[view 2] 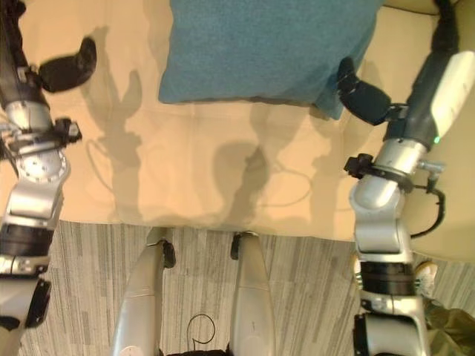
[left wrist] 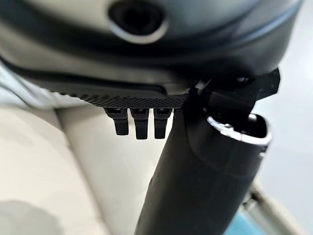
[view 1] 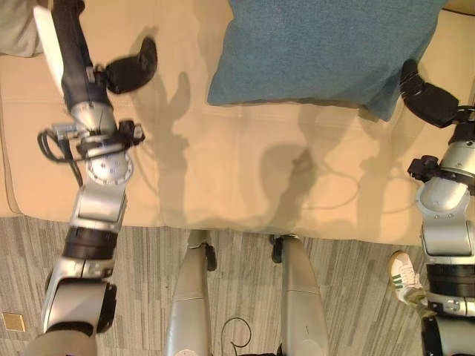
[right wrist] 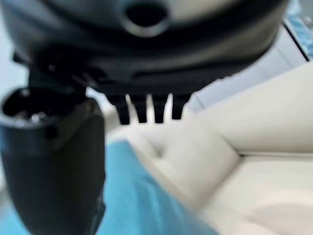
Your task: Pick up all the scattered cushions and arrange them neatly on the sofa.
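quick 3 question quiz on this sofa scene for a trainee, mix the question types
1. True or false: the blue cushion lies on the floor.
2. Which hand is at the cushion's corner? A left hand B right hand
3. Fill in: the cushion rests on the beige ____.

Key: 1 false, it lies on the sofa seat. 2 B; the left hand hovers over bare seat, fingers straight. 3 sofa.

Grey striped floor (view 1: 349, 297) is running beneath; a person's white shoe (view 1: 404, 278) is standing at its right edge.
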Available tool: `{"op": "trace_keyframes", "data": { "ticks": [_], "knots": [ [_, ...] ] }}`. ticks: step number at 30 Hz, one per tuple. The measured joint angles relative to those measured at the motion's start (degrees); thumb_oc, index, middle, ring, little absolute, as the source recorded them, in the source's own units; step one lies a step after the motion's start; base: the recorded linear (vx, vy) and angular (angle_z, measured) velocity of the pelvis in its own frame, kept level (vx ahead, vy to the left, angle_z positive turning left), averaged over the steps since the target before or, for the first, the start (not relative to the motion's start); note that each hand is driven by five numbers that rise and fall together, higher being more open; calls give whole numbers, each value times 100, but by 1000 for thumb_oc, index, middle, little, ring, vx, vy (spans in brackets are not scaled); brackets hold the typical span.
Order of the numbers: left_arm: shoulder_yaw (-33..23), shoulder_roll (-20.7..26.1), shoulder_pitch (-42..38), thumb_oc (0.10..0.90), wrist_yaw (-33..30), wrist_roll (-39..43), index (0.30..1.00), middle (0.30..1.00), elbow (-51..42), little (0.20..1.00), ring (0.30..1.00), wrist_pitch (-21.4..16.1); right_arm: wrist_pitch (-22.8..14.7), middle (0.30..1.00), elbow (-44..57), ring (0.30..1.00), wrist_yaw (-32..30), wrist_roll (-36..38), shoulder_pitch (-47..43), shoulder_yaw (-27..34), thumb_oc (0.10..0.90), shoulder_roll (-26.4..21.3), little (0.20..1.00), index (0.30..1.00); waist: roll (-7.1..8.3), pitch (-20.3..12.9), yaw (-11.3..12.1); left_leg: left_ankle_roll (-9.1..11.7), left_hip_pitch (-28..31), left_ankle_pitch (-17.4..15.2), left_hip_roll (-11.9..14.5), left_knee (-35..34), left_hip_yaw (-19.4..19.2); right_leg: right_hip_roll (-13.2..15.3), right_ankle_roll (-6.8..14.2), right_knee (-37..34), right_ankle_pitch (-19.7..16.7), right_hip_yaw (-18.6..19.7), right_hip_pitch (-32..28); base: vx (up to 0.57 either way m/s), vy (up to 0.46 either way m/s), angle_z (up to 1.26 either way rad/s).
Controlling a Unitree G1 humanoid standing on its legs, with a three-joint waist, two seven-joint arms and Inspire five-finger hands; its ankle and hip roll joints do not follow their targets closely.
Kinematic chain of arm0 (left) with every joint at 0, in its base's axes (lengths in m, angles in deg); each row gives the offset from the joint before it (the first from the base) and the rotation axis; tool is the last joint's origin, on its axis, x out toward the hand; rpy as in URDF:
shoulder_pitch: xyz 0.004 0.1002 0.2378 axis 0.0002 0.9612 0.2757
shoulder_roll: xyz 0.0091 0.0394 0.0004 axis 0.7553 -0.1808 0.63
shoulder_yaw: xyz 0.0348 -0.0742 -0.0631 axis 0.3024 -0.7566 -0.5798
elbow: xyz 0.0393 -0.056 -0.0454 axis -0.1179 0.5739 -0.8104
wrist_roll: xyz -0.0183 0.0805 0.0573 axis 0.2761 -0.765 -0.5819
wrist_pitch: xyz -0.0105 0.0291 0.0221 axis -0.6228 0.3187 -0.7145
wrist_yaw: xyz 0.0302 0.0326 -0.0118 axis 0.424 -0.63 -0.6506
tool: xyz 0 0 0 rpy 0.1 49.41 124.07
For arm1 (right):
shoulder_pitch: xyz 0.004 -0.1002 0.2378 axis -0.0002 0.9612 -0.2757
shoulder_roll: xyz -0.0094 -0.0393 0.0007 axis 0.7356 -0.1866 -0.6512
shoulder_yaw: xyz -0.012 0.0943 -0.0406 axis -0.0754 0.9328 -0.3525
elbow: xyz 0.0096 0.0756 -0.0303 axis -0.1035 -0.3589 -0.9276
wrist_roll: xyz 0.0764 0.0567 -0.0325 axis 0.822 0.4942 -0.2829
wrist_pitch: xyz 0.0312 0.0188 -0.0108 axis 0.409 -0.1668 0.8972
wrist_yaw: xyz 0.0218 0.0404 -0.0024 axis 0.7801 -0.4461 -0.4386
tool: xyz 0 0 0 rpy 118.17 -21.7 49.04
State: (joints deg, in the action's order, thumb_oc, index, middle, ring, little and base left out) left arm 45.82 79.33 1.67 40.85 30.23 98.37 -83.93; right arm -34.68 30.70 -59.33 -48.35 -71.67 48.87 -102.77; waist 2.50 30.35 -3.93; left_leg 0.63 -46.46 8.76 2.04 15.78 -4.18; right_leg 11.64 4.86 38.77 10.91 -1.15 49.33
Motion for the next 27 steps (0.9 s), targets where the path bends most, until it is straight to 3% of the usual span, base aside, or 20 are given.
{"op": "trace_keyframes", "data": {
  "ticks": [2, 6, 12, 16, 18, 20, 22, 23, 24, 25, 26, 27],
  "knots": [
    [-11, 18, 405, 800, 0, -255, 900, 900, -171, 900, 900, -1, -380, 900, 245, 900, -33, 337, -15, 396, 800, 478, 900, 900, 2, -1, -17, -31, 50, -45, 11, -3, 7, -13, -1, -13, 3, 0, -48, 0, 0, 0],
    [-131, 20, 1497, 800, 30, -499, 900, 900, -650, 900, 900, -39, -784, 900, 261, 900, -115, 729, 415, 624, 800, 711, 900, 900, 13, -8, -10, -27, 312, -97, 8, -7, 0, -11, 28, -115, 23, -10, -359, 4, -2, -1],
    [-823, 30, 2813, 800, 374, -78, 900, 900, -1015, 900, 900, -361, -827, 900, 93, 900, -82, 968, 1514, 1207, 800, 757, 900, 900, 15, -36, 12, -3, 561, -237, 8, 118, -34, -4, 42, -127, 96, -2, -654, -7, 1, -2],
    [-1163, 35, 3670, 800, 666, 395, 900, 900, -1026, 900, 900, -554, -806, 900, -603, 900, 5, 1226, 2023, 1511, 800, 882, 900, 900, 41, -138, 22, -16, 615, -569, 42, 600, -170, -28, 75, -23, 195, 110, -785, -43, 34, -15],
    [-1178, -9, 3863, 800, 800, 541, 900, 900, -975, 900, 900, -542, -656, 900, -722, 900, 29, 1492, 2078, 1587, 800, 1039, 900, 900, 41, -138, 13, -29, 663, -704, 69, 770, -198, -38, 93, -3, 218, 169, -854, -137, 103, -19],
    [-1081, -293, 3908, 800, 1093, 1273, 900, 900, -631, 900, 900, -758, -746, 900, -1161, 900, 62, 1560, 2192, 1549, 800, 1097, 900, 900, 51, -122, 13, -71, 754, -827, 79, 1037, -360, -2, 124, 127, 223, 247, -931, -223, 104, -21],
    [-768, -519, 4022, 800, 1430, 1668, 900, 900, -26, 900, 900, -741, -682, 900, -2147, 900, 281, 1586, 2481, 1394, 800, 1099, 900, 900, 14, -108, -4, -112, 1014, -889, 71, 1124, -424, 10, 182, 108, 188, 289, -1229, -332, 63, -12],
    [-714, -568, 4160, 800, 1549, 1658, 900, 900, 162, 900, 900, -770, -712, 900, -2583, 900, 323, 1648, 2686, 1327, 800, 1107, 900, 900, -42, -111, 49, -401, 1048, -829, 251, 1060, -548, -54, 414, 676, 410, 249, -1190, -394, -28, 5],
    [-670, -621, 4219, 800, 1661, 1668, 900, 900, 525, 900, 900, -797, -724, 900, -3210, 900, 453, 1772, 2863, 1307, 800, 1130, 900, 900, -89, -119, 206, -286, 1233, -574, 320, 856, -448, -180, 241, 1924, 796, -42, -1300, -294, -157, -2],
    [-692, -769, 4308, 800, 1666, 1751, 900, 900, 889, 900, 900, -767, -649, 900, -3507, 900, 540, 1963, 2985, 1306, 800, 1163, 900, 900, -113, -149, 314, -269, 1475, -408, 354, 580, -448, -364, 215, 2040, 913, -124, -1815, -330, -202, -6],
    [-715, -888, 4580, 800, 1643, 1900, 900, 900, 1068, 900, 900, -718, -696, 900, -3645, 900, 590, 2195, 3138, 1274, 800, 1192, 900, 900, -167, -308, 406, -110, 1521, -276, 386, 374, -361, -625, 162, 1598, 1063, -180, -2346, -289, -192, -19],
    [-749, -977, 4787, 800, 1635, 1940, 900, 900, 1209, 900, 900, -728, -767, 900, -3782, 900, 646, 2395, 3239, 1267, 800, 1161, 900, 900, -221, -454, 529, 28, 1462, -29, 416, 160, -319, -840, -247, 667, 1497, -207, -2732, -330, -141, -32]
  ]
}}
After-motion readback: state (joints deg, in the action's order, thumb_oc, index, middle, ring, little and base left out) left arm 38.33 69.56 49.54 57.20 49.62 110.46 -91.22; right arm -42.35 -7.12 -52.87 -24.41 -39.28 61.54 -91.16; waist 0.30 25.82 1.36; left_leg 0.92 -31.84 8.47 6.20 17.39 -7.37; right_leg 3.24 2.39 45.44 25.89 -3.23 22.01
